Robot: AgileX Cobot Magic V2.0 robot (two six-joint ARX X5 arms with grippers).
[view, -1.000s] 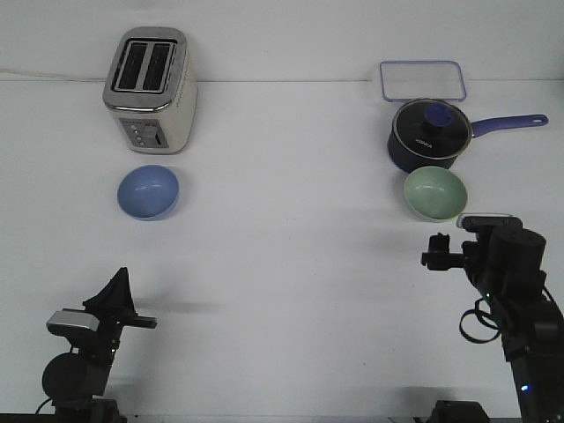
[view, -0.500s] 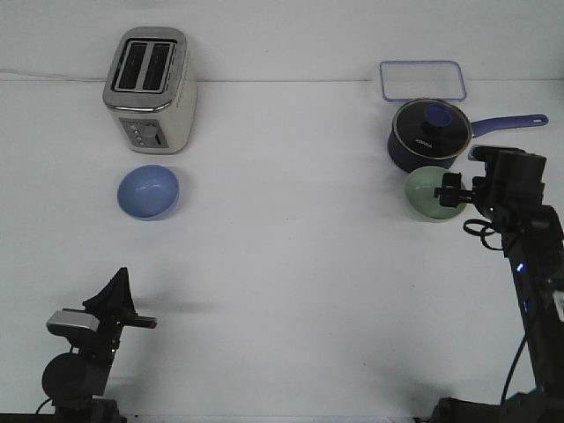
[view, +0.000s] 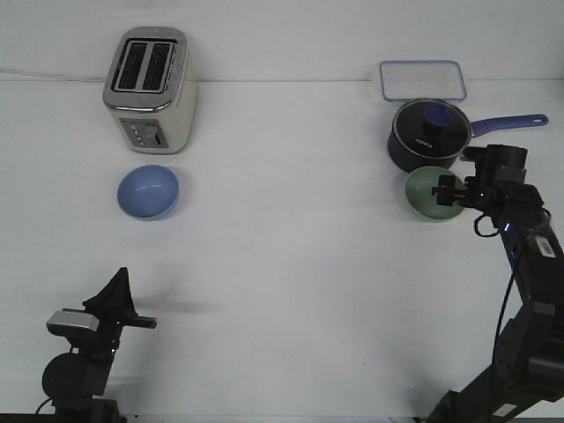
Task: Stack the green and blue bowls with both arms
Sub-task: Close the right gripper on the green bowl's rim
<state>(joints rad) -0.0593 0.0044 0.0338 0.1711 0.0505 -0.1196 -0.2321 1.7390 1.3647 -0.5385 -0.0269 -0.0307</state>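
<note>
A: At the right middle of the frame, our right gripper point(view: 447, 190) sits over the near-right rim of the green bowl point(view: 425, 195). We cannot tell whether its jaws are wide, narrow or already pinching the rim; they are too small and dark against the bowl.

B: And our left gripper point(view: 123, 310)?

A: Low in the lower left corner, near the table's front edge, well apart from everything. It holds nothing, though we cannot read its jaw opening either. The blue bowl point(view: 148, 192) lies left of centre, just in front of the toaster point(view: 150, 89), apart from it.

B: What worries us here?

A: The navy saucepan point(view: 426, 137) with its glass lid stands just behind the green bowl, touching or nearly so in this view. We judge that a push away from us could shove the bowl into the pan, or the wrist could knock the pan's handle point(view: 509, 124). A glossy rim may also slip from a shallow pinch and tip the bowl.

B: Room to move?

A: Plenty toward the middle: the white table point(view: 291, 264) is bare between the two bowls. The clear container lid point(view: 422, 80) is at the upper right, behind the pan, so we should draw the bowl left and toward us.
</note>
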